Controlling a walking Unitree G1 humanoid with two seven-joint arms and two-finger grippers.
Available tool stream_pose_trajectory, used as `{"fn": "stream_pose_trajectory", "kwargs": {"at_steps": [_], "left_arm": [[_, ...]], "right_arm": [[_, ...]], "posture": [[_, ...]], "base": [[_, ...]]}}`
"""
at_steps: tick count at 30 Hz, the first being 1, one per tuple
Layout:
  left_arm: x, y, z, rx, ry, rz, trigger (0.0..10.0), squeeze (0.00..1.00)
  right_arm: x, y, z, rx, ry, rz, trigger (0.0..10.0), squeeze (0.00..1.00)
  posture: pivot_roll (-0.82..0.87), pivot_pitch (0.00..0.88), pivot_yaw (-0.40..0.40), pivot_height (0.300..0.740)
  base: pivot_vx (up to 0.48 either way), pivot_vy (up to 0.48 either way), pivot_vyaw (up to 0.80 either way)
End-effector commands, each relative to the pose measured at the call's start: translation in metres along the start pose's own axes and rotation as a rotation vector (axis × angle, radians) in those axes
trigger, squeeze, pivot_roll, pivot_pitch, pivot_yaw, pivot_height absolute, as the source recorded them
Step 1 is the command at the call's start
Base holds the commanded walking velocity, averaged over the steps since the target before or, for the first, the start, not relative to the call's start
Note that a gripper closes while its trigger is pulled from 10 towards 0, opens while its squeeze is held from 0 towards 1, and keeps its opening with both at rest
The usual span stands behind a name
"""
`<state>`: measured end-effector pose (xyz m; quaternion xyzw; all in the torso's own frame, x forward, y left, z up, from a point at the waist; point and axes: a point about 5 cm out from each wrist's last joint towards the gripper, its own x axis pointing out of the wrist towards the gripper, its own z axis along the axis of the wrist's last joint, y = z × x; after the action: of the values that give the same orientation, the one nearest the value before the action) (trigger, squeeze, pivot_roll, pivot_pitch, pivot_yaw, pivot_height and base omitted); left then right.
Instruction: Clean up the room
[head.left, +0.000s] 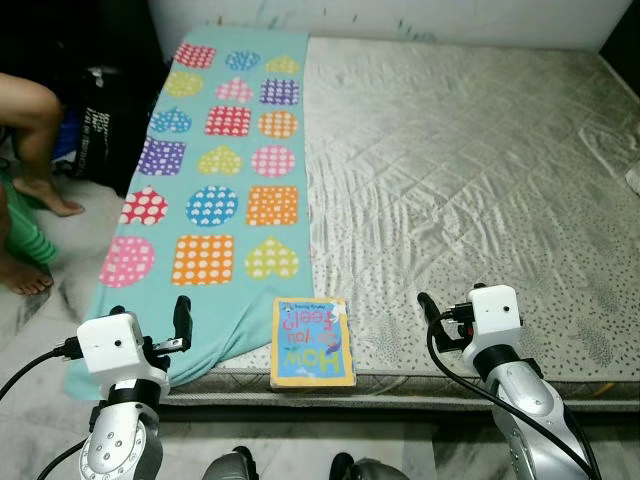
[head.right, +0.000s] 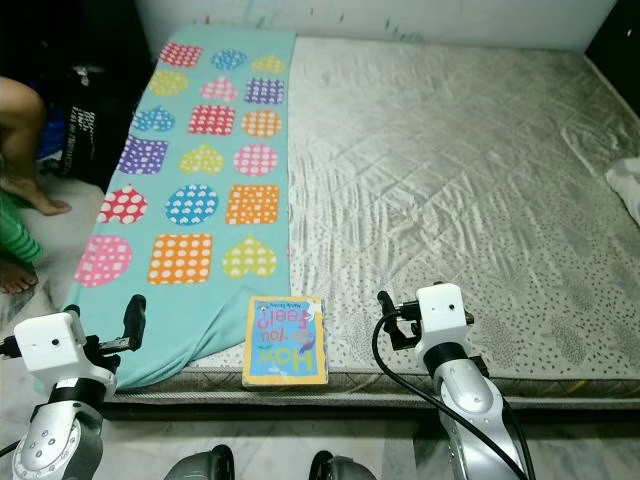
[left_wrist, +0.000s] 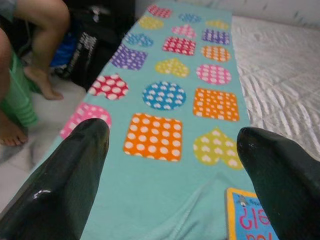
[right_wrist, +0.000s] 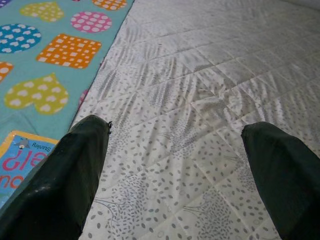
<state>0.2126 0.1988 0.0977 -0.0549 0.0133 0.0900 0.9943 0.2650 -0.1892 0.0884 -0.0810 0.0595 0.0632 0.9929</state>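
Observation:
A children's book (head.left: 313, 342) with a yellow border and blue cover lies flat at the front edge of the mattress (head.left: 470, 170). Beside it a teal blanket (head.left: 220, 170) with dotted hearts, circles and squares covers the mattress's left strip and hangs over the front corner. My left gripper (left_wrist: 172, 150) hovers open over the blanket's near end, left of the book, nothing between its fingers (left_wrist: 65, 185). My right gripper (right_wrist: 175, 150) hovers open above the bare mattress, right of the book, holding nothing. The book's corner (right_wrist: 20, 155) appears in the right wrist view.
A person's bare legs and feet (head.left: 30, 130) are on the floor at the left, next to a black bag (head.left: 100, 130). Something white (head.right: 628, 185) lies at the mattress's right edge. A white wall runs behind the mattress. My own feet (head.left: 235, 465) stand at the mattress's front edge.

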Motion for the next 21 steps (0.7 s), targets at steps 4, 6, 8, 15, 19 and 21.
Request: {"fn": "stream_pose_trajectory", "kwargs": {"at_steps": [4,6,8,15,19,21], "left_arm": [[0.0,0.0,0.003,0.002,0.004,-0.001,10.0,0.0],[0.001,-0.001,0.004,-0.001,0.001,-0.002,10.0,0.0],[0.003,-0.001,0.005,-0.002,-0.003,-0.001,10.0,0.0],[0.008,0.0,0.006,-0.008,-0.002,-0.001,10.0,0.0],[0.009,-0.001,0.006,-0.007,-0.003,-0.002,10.0,0.0],[0.009,-0.001,0.006,-0.007,-0.003,-0.002,10.0,0.0]], "right_arm": [[-0.001,-0.001,0.0,0.006,0.011,-0.008,10.0,0.0],[0.0,0.0,0.002,0.005,0.005,-0.002,10.0,0.0],[0.002,0.002,0.003,0.002,-0.001,0.009,10.0,0.0],[0.004,0.004,0.006,0.007,-0.01,0.019,10.0,0.0],[0.005,0.005,0.007,0.009,-0.015,0.021,10.0,0.0],[0.005,0.005,0.007,0.009,-0.015,0.021,10.0,0.0]], "posture": [[0.07,0.275,-0.044,0.74],[0.07,0.273,-0.045,0.74],[0.06,0.271,-0.044,0.74],[0.06,0.263,-0.04,0.725],[0.07,0.257,-0.038,0.715],[0.07,0.257,-0.038,0.715]], "base": [[0.0,0.0,0.0],[0.0,0.0,0.0],[0.0,0.0,0.0],[0.0,0.0,0.0],[0.0,0.0,0.0],[0.0,0.0,0.0]]}}
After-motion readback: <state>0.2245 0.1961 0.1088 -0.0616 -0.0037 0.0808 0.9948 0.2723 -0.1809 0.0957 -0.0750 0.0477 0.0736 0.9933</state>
